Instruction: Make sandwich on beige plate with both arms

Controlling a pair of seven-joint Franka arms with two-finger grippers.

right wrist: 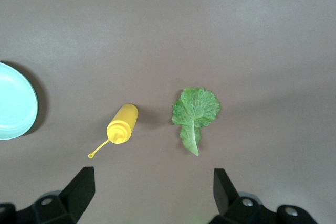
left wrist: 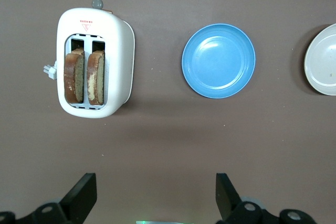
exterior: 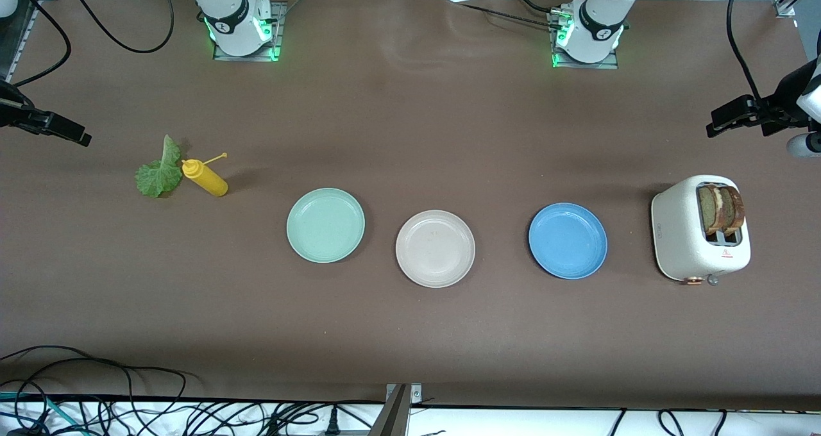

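Note:
The beige plate (exterior: pixel 435 248) lies bare at mid-table; its edge shows in the left wrist view (left wrist: pixel 323 59). Two brown-crusted bread slices (exterior: pixel 721 208) stand in the white toaster (exterior: pixel 680 231) at the left arm's end, also in the left wrist view (left wrist: pixel 84 76). A green lettuce leaf (exterior: pixel 157 173) lies flat at the right arm's end, also in the right wrist view (right wrist: pixel 195 109). My left gripper (left wrist: pixel 156 198) is open and empty, high over the table near the toaster. My right gripper (right wrist: pixel 152 195) is open and empty, high over the table near the lettuce.
A yellow squeeze bottle (exterior: pixel 205 178) lies on its side near the lettuce. A mint-green plate (exterior: pixel 325 224) and a blue plate (exterior: pixel 567 240) flank the beige plate. Cables run along the table's near edge.

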